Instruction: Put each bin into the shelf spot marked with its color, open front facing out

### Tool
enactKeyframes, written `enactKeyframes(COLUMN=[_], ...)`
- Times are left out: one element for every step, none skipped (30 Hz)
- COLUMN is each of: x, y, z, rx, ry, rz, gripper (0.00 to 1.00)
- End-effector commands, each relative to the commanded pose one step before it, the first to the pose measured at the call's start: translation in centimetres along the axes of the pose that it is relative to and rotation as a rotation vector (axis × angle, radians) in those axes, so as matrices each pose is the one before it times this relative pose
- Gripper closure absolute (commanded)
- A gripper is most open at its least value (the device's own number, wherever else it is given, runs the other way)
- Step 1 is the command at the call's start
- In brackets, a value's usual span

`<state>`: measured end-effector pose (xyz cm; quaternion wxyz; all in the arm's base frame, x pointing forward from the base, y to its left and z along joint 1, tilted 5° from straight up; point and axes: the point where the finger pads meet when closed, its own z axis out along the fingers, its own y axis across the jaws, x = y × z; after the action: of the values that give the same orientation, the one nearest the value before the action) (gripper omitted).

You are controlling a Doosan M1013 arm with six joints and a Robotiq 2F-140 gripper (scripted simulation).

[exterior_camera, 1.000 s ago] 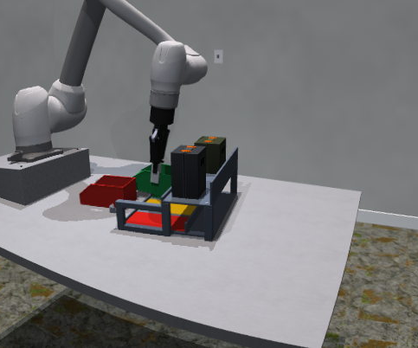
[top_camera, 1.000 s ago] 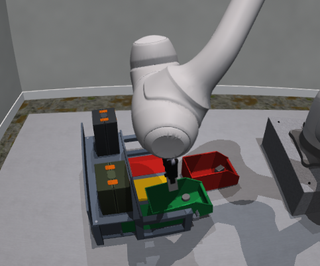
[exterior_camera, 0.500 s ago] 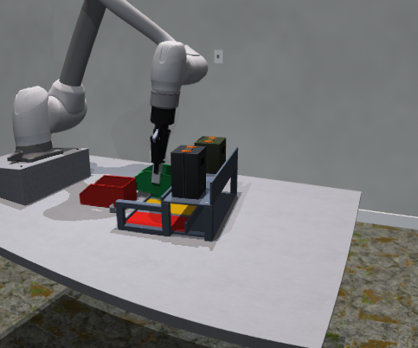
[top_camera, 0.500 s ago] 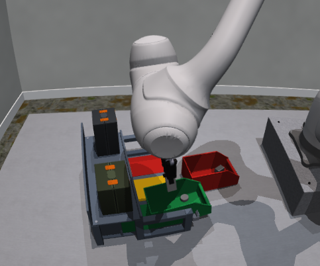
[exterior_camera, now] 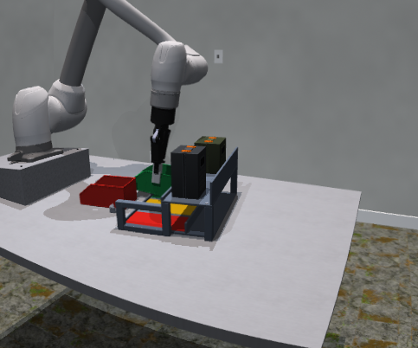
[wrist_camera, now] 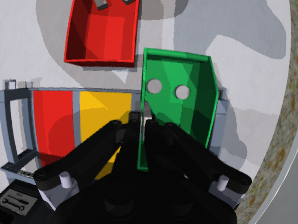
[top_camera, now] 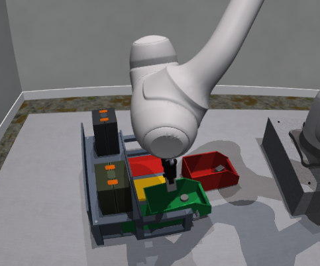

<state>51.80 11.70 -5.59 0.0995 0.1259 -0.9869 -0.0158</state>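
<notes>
The fingers (top_camera: 171, 186) (exterior_camera: 156, 177) were closed on one thin side wall of the green bin (top_camera: 158, 195) (exterior_camera: 147, 183) (wrist_camera: 170, 112). That bin was at the front of the shelf (top_camera: 139, 225) (exterior_camera: 166, 218) (wrist_camera: 220, 125), over its green-marked end, with its low open front facing away from the shelf and its back near the upper board. Two round parts (top_camera: 184, 198) (wrist_camera: 154, 86) lay inside.

The bin looked light and stiff, probably smooth plastic. Its side wall made a sensible hold, but with the grip so far to one side, the bin would likely swing or twist if its back caught the board. The loose parts could slide or roll towards the low front, so any tilt needed to be gentle. The next move called for easing it inward beneath the board, then lowering it behind the front lip.

The red bin (top_camera: 197, 169) (exterior_camera: 106, 196) (wrist_camera: 105, 40) stood on the counter (top_camera: 42, 198) (exterior_camera: 279, 242) (wrist_camera: 250, 110) in front of the shelf, still to be placed, with small blocks (top_camera: 219, 169) (wrist_camera: 101, 4) inside. It would likely suit a similar wall grip.
</notes>
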Motion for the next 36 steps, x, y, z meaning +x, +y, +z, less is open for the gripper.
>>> enactKeyframes(x=[-0.001,0.0,0.0,-0.001,-0.002,-0.003,-0.005,-0.008,-0.01,-0.013,-0.016,-0.019,-0.023,-0.026,-0.029,-0.033,0.0,0.0,-0.036,-0.039,-0.042,-0.045,-0.048,-0.051,-0.053,-0.055,-0.057,-0.059,-0.06,-0.061,-0.062,-0.062,-0.062,0.0,0.0,-0.062], y=[0.005,0.0,0.0,0.0,0.0,0.0,0.0,0.0,0.0,0.0,0.0,0.0,0.0,0.0,0.0,0.0,0.0,0.0,0.0,0.0,0.0,0.0,0.0,0.0,0.0,0.0,0.0,0.0,0.0,0.0,0.0,0.0,0.0,0.0,0.0,0.0], z=[-0.011,0.0,0.0,0.0,0.0,0.0,0.0,0.0,0.0,-0.001,-0.001,-0.001,-0.001,-0.001,-0.001,-0.001,0.0,0.0,-0.001,-0.002,-0.002,-0.002,-0.002,-0.002,-0.002,-0.002,-0.002,-0.002,-0.002,-0.002,-0.002,-0.002,-0.002,0.0,0.0,-0.002], rx=[-0.0002,0.0,0.0,0.0,0.0,0.0,0.0,0.0,0.0,0.0,0.0,0.0,0.0,0.0,0.0,0.0,0.0,0.0,0.0,0.0,0.0,0.0,0.0,0.0,0.0,0.0,0.0,0.0,0.0,0.0,0.0,0.0,0.0,0.0,0.0,0.0], ry=[-0.00014,0.0,0.0,-0.00001,-0.00002,-0.00004,-0.00006,-0.00009,-0.00012,-0.00016,-0.0002,-0.00024,-0.00028,-0.00032,-0.00036,-0.0004,0.0,0.0,-0.00044,-0.00048,-0.00052,-0.00055,-0.00059,-0.00062,-0.00064,-0.00067,-0.00069,-0.00071,-0.00073,-0.00074,-0.00075,-0.00076,-0.00076,0.0,0.0,-0.00075], rz=[-0.00005,0.0,0.0,0.0,0.0,0.0,0.0,0.0,0.0,0.0,0.0,0.0,0.0,0.0,0.0,0.0,0.0,0.0,0.0,0.0,0.0,0.0,0.0,0.0,0.0,0.0,0.0,0.0,0.0,0.0,0.0,0.0,0.0,0.0,0.0,0.0], gripper=[0.9,0.9,0.9,0.9,0.9,0.9,0.9,0.9,0.9,0.9,0.9,0.9,0.9,0.9,0.9,0.9,0.9,0.9,0.9,0.9,0.9,0.9,0.9,0.9,0.9,0.9,0.9,0.9,0.9,0.9,0.9,0.9,0.9,0.9,0.9,0.9])
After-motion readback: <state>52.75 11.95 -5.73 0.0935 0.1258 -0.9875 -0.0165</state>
